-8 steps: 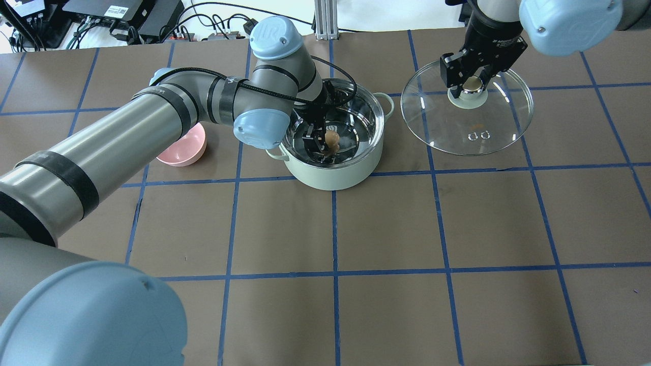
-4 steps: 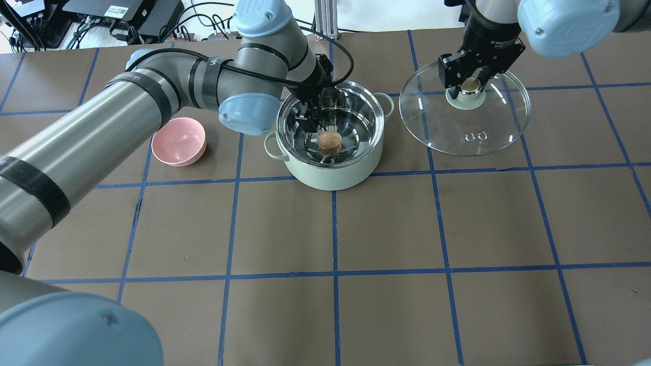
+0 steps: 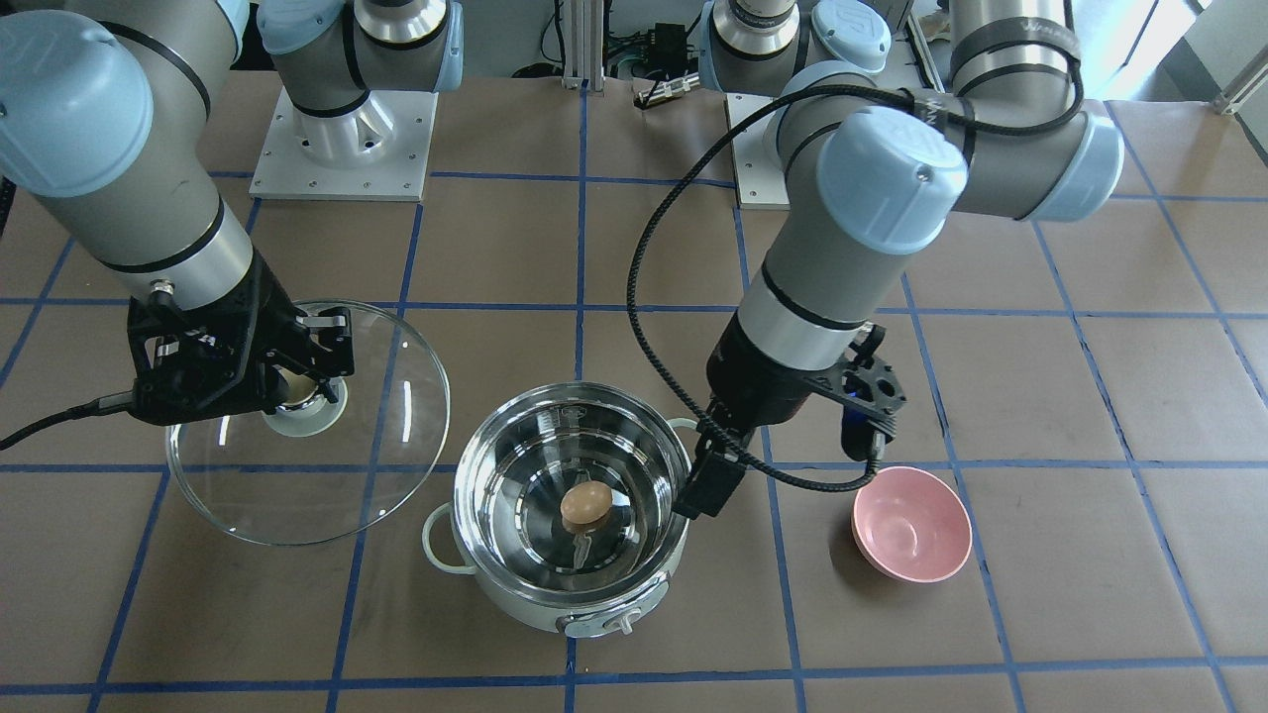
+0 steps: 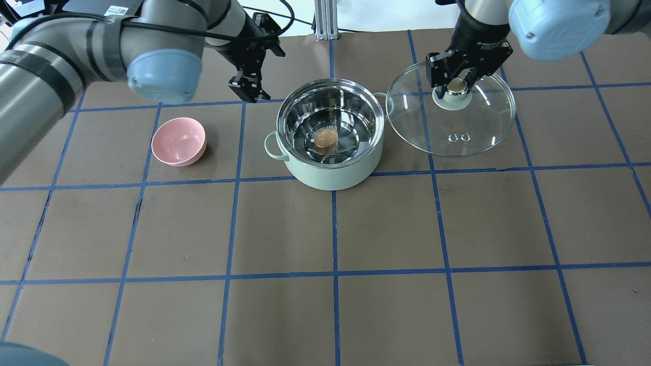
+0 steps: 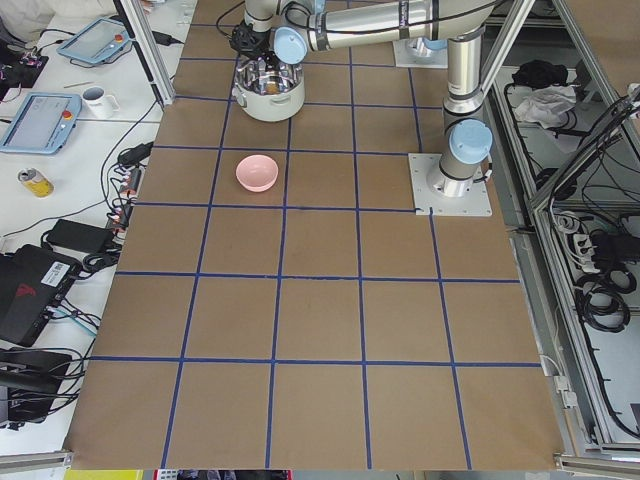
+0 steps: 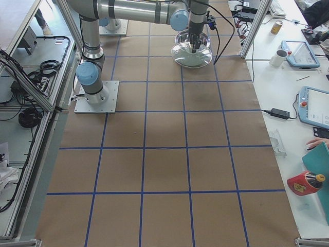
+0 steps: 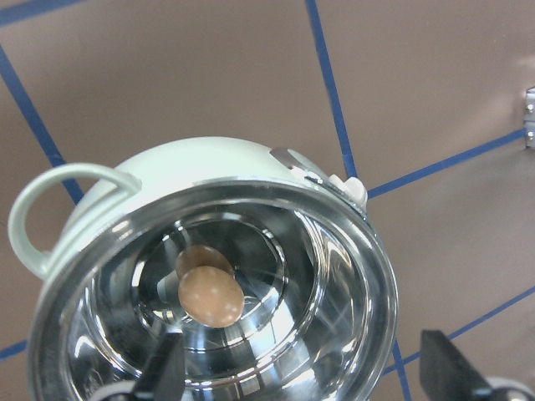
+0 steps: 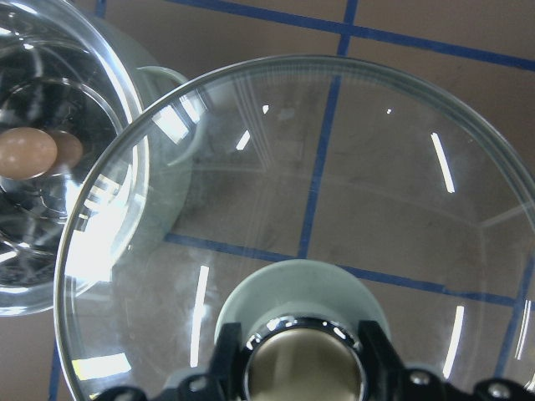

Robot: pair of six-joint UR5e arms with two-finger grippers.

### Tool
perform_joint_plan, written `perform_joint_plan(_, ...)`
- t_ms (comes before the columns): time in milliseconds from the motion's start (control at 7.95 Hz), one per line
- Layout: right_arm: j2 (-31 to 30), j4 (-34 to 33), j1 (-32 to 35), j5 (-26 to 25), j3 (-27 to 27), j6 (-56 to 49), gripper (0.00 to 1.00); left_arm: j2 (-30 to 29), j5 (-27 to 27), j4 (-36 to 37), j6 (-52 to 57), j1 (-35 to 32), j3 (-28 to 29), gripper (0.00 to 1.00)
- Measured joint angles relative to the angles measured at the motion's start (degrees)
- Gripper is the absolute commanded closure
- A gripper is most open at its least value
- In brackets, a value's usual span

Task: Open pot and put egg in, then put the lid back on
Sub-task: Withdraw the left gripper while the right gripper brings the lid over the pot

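A: Item one, the pot (image 4: 330, 175). What do we record?

B: We list it open, at mid-table on the far side. The steel interior is bare apart from one item.

A: Item two, the egg (image 4: 325, 138)?

B: We find it on the pot's floor near the centre, with nothing touching it. We mark that step done.

A: Item three, the lid (image 4: 473, 137)?

B: Off the pot, to its right. The right gripper (image 4: 456, 87) is clamped on the beige knob (image 8: 303, 368). In the right wrist view the lid's left edge reaches over the pot's right handle. We judge it is carried clear of the table (image 4: 356, 305), though we cannot be sure.

A: Item four, the left gripper (image 4: 248, 90)?

B: It is beyond the pot's far-left side, fingers (image 7: 163, 372) spread wide, holding nothing. The pink bowl (image 4: 179, 141) sits left of the pot, empty.

A: What is outstanding?

B: One entry: centre the lid over the rim, lower it and let go.
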Motion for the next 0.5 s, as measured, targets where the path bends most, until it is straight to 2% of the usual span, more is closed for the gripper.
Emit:
perform_joint_plan(252,0.9,-3.1,4.9,0.8,-0.1,4.8,1.00,4.6,-0.2,-6.8,13.8,5.8,0.0,0.00)
perform_joint_plan(503,3.4,-7.0,9.5,1.1,-0.8,8.6,1.00,9.2,4.1,-14.6,33.5,10.9,0.0,0.00)
